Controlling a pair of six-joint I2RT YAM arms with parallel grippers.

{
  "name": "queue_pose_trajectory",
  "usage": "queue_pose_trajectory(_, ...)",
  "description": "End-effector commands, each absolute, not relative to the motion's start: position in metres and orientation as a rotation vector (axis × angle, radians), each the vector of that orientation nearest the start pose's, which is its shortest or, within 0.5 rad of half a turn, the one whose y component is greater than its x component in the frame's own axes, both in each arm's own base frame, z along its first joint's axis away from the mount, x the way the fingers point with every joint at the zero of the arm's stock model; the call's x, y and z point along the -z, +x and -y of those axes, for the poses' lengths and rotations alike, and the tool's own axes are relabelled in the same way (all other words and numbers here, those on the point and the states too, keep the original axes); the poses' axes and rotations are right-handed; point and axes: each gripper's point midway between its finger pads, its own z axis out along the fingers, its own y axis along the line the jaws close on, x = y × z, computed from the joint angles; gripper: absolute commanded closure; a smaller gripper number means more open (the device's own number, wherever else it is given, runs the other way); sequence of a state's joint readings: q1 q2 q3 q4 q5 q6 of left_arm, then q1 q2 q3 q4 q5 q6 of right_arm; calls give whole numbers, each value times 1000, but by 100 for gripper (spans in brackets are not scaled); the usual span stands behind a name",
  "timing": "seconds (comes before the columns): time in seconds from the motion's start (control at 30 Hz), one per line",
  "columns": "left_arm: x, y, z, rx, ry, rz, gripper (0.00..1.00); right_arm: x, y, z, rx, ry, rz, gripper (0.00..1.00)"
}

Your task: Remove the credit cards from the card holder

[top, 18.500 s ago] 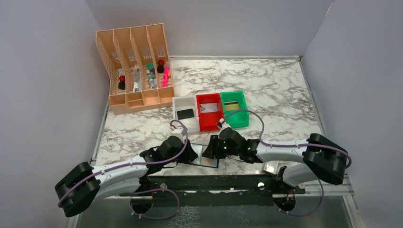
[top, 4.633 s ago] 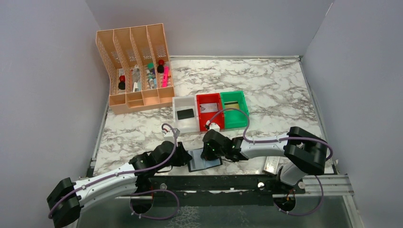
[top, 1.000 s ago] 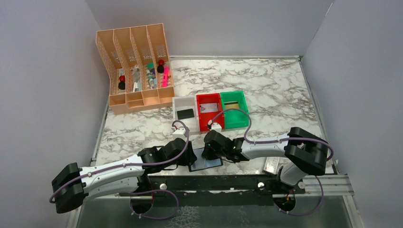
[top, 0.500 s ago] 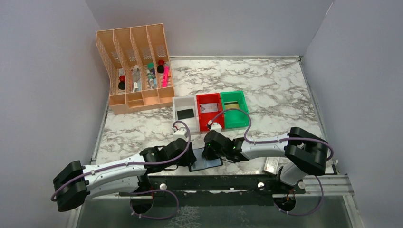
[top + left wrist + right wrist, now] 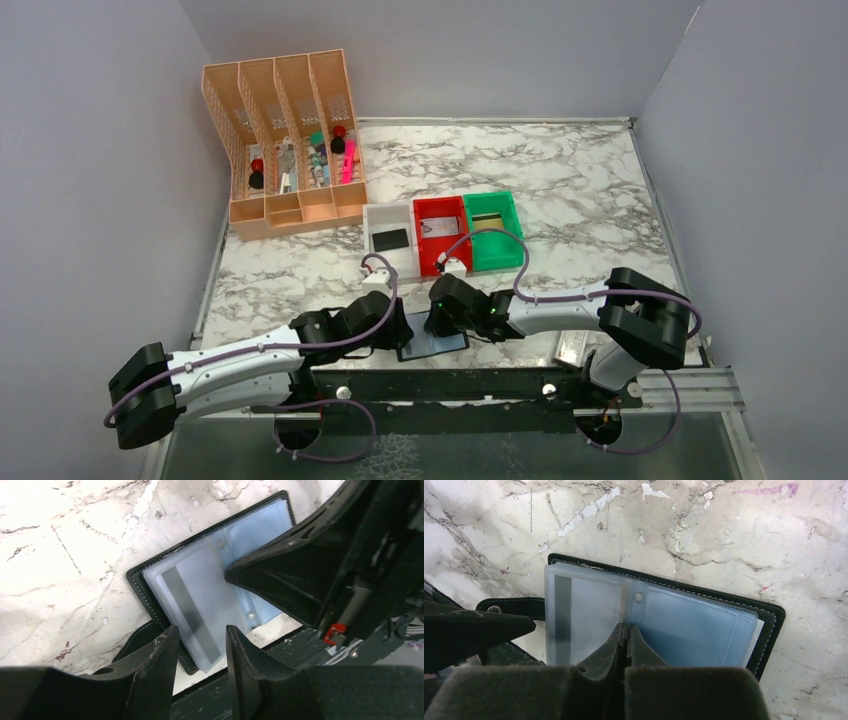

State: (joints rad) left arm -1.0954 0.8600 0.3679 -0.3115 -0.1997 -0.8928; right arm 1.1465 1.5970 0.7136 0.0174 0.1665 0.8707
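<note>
Half open, straddles the card holder (image 5: pixel 200 587) edge with left gripper (image 5: pixel 201 636), clamping nothing. Presses shut, empty right gripper (image 5: pixel 626 628) onto its fold.

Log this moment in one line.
left gripper: open, at card holder edge | right gripper: shut, tip on its middle | card: in pocket

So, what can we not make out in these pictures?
Top view: card holder, mostly under the left gripper and right gripper.
Left wrist: the holder's near edge, behind the left fingers.
Right wrist: print on the card, blurred by the cloudy pocket; content of the other pocket, unclear through glossy plastic.
</note>
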Motion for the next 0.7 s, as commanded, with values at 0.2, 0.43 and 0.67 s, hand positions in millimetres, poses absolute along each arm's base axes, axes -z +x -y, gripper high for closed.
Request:
queue_pose_trajectory(0.2,-57,118,222,753,137,-2423,58,41,133,-275,-335,-362,-2692,99)
queue_pose_trajectory(0.43,-47,120,209,625,121,-2468,57,40,133,-274,-336,-358,-2690,99)
queue_pose_trajectory(0.67,-46,120,214,644,137,-2464,57,41,133,-274,-335,-358,-2692,99)
